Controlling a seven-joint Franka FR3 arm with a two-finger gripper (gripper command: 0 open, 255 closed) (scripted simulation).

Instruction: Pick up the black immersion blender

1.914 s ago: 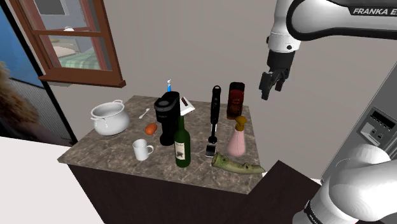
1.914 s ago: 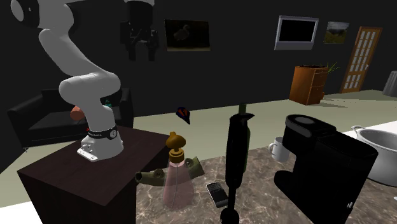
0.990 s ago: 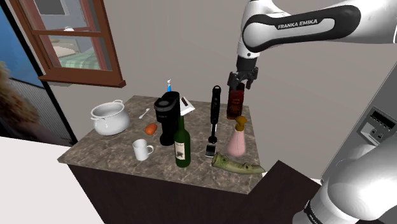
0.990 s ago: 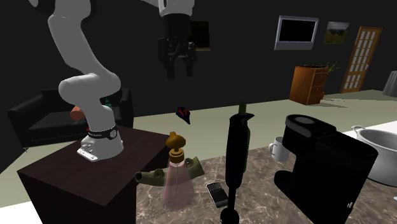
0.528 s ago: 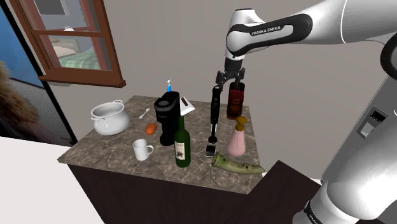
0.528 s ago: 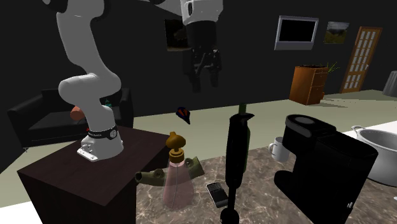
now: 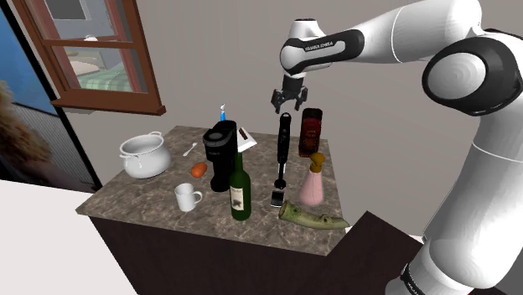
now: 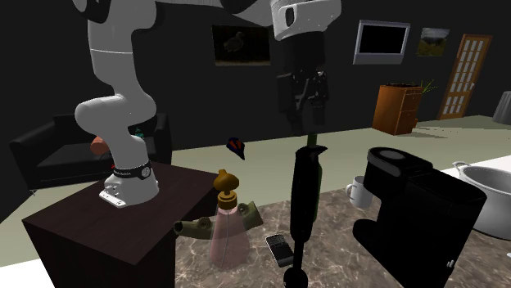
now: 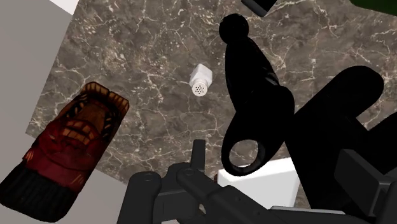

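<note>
1 black stick-shaped immersion blender (image 7: 283, 151), upright on the brown marbled tabletop (image 7: 142, 194), just right of centre in the shoulder view. Flanked there by a boxy black coffee machine (image 7: 220, 155) on its left and a dark red bottle (image 7: 312, 131) on its right.

All-black 2-finger hand (image 7: 285, 106) in the upper middle of that frame, just above the blender's top end and apart from it. Fingers spread, nothing between them.

Lower on the tabletop:
- a pink spray bottle with a tan cap (image 7: 313, 183)
- a dark green wine bottle (image 7: 240, 188)
- a white mug (image 7: 187, 198)
- a greenish curved gourd-like thing (image 7: 312, 216) toward the lower right corner

Small flat object (image 7: 277, 199) near the blender's foot, too small to identify. White 2-handled pot (image 7: 144, 155) toward the tabletop's left end.

From the second exterior view, hand (image 8: 301, 123) at upper centre, over the blender (image 8: 305, 204) at lower centre, a gap between them. Coffee machine (image 8: 418, 209) at lower right, pink bottle (image 8: 225, 233) at lower left.

From the wrist view, blender (image 9: 254, 95) just ahead of the fingers, its looped end nearest the hand. Small white shaker with a dotted top (image 9: 200, 81) just beside it, red bottle (image 9: 70, 153) well apart.
</note>
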